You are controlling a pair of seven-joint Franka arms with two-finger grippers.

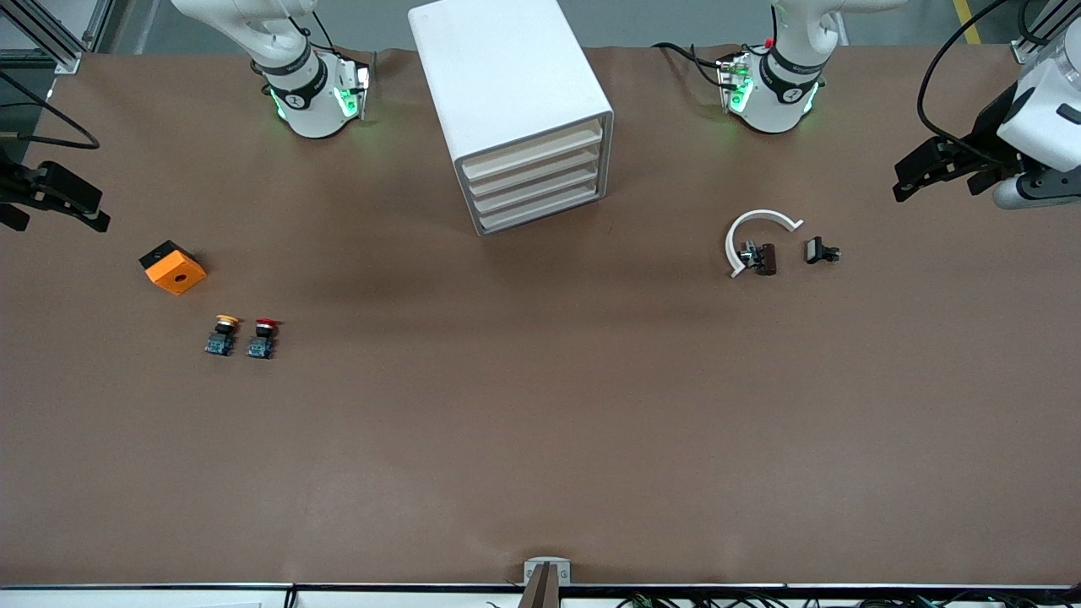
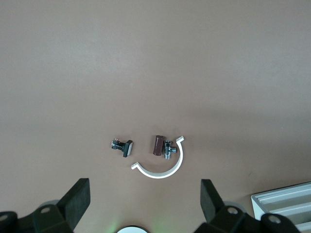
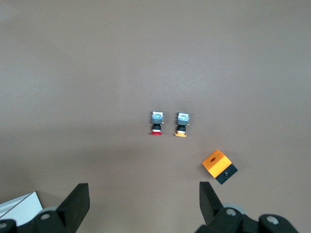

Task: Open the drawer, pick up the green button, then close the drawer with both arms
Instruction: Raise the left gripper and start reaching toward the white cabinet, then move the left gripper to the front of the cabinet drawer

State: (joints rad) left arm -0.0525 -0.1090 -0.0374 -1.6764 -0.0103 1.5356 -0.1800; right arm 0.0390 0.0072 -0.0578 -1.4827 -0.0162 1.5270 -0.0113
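The white cabinet (image 1: pixel 507 76) stands between the two arm bases, its four cream drawers (image 1: pixel 536 181) all pushed in and facing the front camera. One corner of the cabinet (image 2: pixel 286 204) shows in the left wrist view, and another cabinet corner (image 3: pixel 19 204) in the right wrist view. The button with the green cap is out of view. My left gripper (image 1: pixel 937 173) (image 2: pixel 144 194) hangs open and empty over the left arm's end of the table. My right gripper (image 1: pixel 55 211) (image 3: pixel 144 194) hangs open and empty over the right arm's end.
A white C-shaped ring (image 1: pixel 760 228), a small brown part (image 1: pixel 764 257) and a small black part (image 1: pixel 819 251) lie toward the left arm's end. An orange block (image 1: pixel 173 268), a yellow-capped button (image 1: pixel 224 333) and a red-capped button (image 1: pixel 263 336) lie toward the right arm's end.
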